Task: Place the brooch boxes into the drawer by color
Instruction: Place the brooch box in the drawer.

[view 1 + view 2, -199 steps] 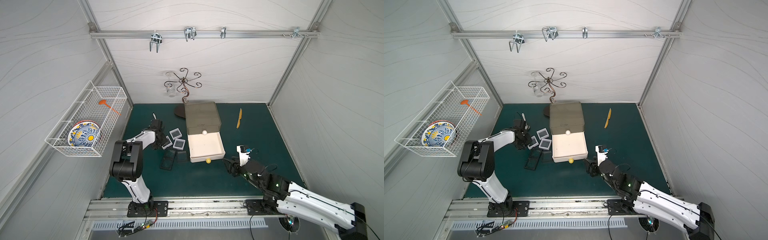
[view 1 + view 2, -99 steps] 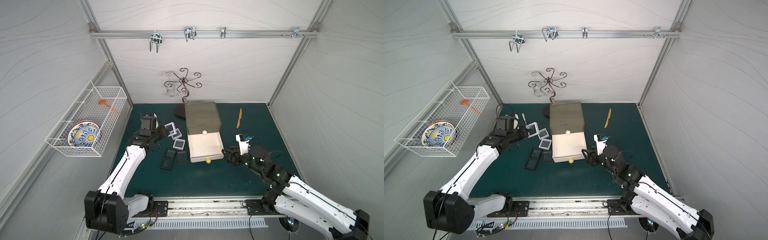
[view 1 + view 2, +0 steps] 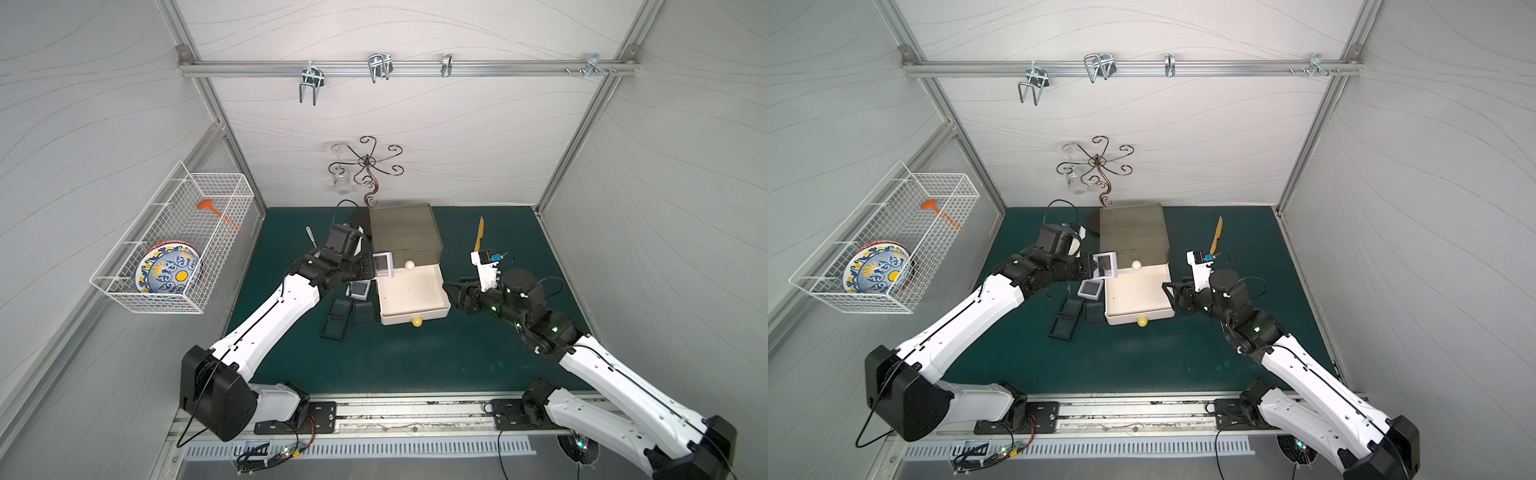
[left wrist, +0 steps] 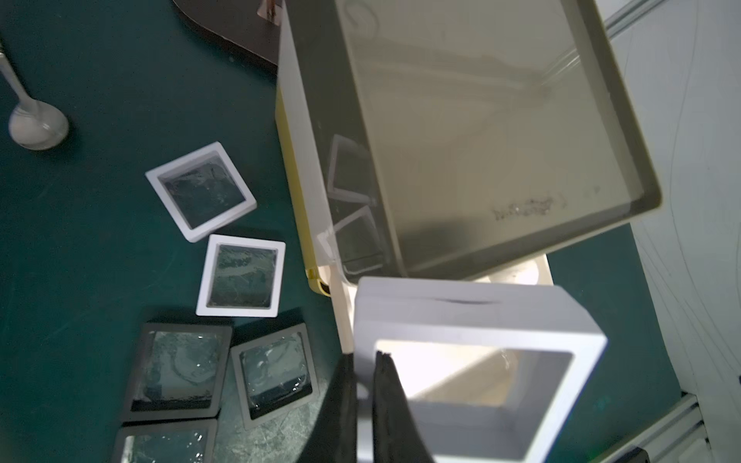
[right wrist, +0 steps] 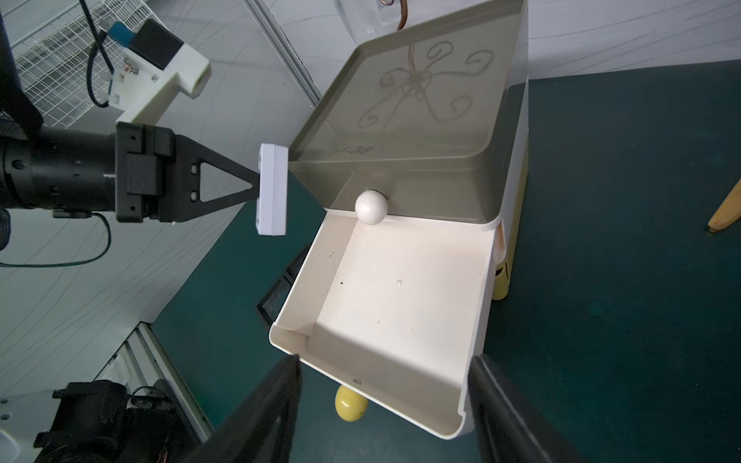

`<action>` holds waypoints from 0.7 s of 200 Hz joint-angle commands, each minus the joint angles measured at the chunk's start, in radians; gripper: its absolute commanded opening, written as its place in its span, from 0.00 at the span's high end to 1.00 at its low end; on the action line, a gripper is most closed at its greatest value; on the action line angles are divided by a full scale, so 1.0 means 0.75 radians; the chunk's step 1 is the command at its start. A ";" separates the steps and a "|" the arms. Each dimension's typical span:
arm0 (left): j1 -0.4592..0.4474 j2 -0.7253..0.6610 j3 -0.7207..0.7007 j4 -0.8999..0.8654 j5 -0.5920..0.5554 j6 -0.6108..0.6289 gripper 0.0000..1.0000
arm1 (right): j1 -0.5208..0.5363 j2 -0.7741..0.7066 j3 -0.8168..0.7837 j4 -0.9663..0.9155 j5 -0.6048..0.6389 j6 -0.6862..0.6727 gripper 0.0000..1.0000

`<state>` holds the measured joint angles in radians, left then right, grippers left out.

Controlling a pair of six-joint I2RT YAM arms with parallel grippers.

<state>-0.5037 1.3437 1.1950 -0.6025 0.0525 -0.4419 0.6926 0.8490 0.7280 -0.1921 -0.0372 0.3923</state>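
In the left wrist view the picture's edge cuts off the white brooch box (image 4: 473, 320) in the left claw (image 4: 365, 360), one black brooch box (image 4: 164, 443) and the spoon (image 4: 36, 128) handle; in both top views the white tier (image 3: 411, 291) hides the yellow tier (image 4: 301, 200) except its knob (image 3: 417, 321).

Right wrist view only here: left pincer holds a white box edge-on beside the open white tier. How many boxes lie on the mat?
Observer: Five, per the left wrist view: two white boxes and three black boxes.
Operator: Is the held one over the tier yet?
Observer: Roughly at its edge: in both top views the held box hangs at the white tier's rear corner on the loose boxes' side; truly over it, cannot tell.
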 commanded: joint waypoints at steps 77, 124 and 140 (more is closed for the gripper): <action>-0.203 0.077 -0.075 0.028 -0.147 -0.136 1.00 | -0.060 -0.055 -0.065 -0.035 -0.050 0.012 0.29; -0.218 0.138 -0.131 0.106 -0.170 -0.161 1.00 | -0.061 -0.051 -0.076 -0.031 -0.055 0.020 0.29; -0.226 0.155 -0.131 0.112 -0.170 -0.165 1.00 | -0.062 -0.053 -0.080 -0.036 -0.056 0.022 0.29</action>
<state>-0.6624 1.4368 1.0935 -0.5686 -0.0578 -0.5468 0.6521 0.8158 0.6830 -0.2188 -0.0685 0.3962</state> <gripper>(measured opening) 0.092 0.706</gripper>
